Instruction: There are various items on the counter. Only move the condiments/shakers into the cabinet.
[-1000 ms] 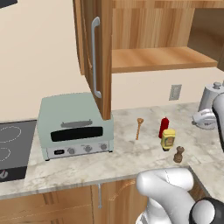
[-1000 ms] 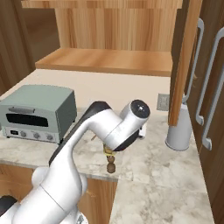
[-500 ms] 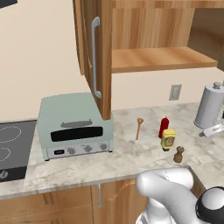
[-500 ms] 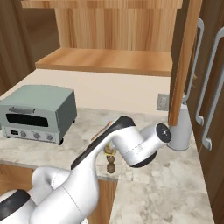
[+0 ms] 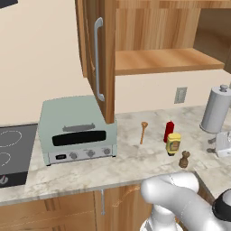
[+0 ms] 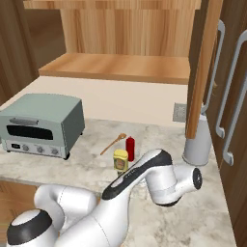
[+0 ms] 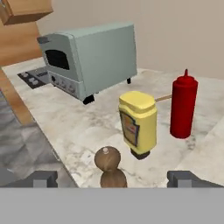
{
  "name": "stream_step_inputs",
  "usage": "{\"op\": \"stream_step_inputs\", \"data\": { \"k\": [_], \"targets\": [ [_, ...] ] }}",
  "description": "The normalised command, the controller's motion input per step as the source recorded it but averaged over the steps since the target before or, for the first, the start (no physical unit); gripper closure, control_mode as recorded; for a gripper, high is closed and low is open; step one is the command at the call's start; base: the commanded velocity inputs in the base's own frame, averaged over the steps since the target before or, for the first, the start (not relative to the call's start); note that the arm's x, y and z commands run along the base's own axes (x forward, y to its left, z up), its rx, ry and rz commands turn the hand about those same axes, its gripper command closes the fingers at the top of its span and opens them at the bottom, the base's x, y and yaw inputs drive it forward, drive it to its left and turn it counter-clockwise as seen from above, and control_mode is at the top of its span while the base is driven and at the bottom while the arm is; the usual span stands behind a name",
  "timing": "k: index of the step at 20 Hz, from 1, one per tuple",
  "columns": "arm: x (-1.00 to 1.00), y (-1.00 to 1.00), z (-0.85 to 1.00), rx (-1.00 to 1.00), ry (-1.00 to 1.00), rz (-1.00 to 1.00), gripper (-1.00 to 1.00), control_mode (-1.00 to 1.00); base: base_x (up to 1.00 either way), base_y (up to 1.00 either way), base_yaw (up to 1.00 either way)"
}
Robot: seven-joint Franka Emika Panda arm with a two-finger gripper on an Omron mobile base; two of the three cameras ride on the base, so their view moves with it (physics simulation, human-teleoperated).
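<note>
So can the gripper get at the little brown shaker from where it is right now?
Probably yes. In the hand view the shaker stands upright between the two open fingertips, with bare counter around it. The yellow bottle stands behind it, apart.

Marbled beige-grey stone counter (image 5: 90,169), pale front edge, running from the black cooktop (image 5: 11,151) on the left to the right side of the frame.

Standing or lying directly on it:
- Pale green toaster oven (image 5: 76,128), beside the cooktop.
- Slim wooden spoon (image 5: 143,131), lying flat, right of the oven.
- Red squeeze bottle (image 5: 168,131), upright, near the spoon.
- Squat yellow labelled bottle (image 5: 173,144), upright, just in front of the red one, apart from it in the hand view.
- Small dark brown shaker (image 5: 184,159), upright, nearest the counter's front edge.
- Tall grey canister (image 5: 215,109) with a knob, toward the back wall, far right.
</note>
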Motion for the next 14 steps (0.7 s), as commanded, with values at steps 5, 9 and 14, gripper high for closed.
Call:
{"op": "stream_step_inputs", "data": {
  "k": [5, 9, 14],
  "targets": [
    [0.01, -0.03, -0.41, 0.03, -0.3, 0.28, -1.0, -1.0, 0.0, 0.0, 0.0],
    [0.17, 0.0, -0.34, -0.01, 0.02, 0.07, -1.0, -1.0, 0.0, 0.0, 0.0],
    [0.19, 0.0, -0.25, 0.0, 0.04, 0.01, -1.0, -1.0, 0.0, 0.0, 0.0]
  ]
}}
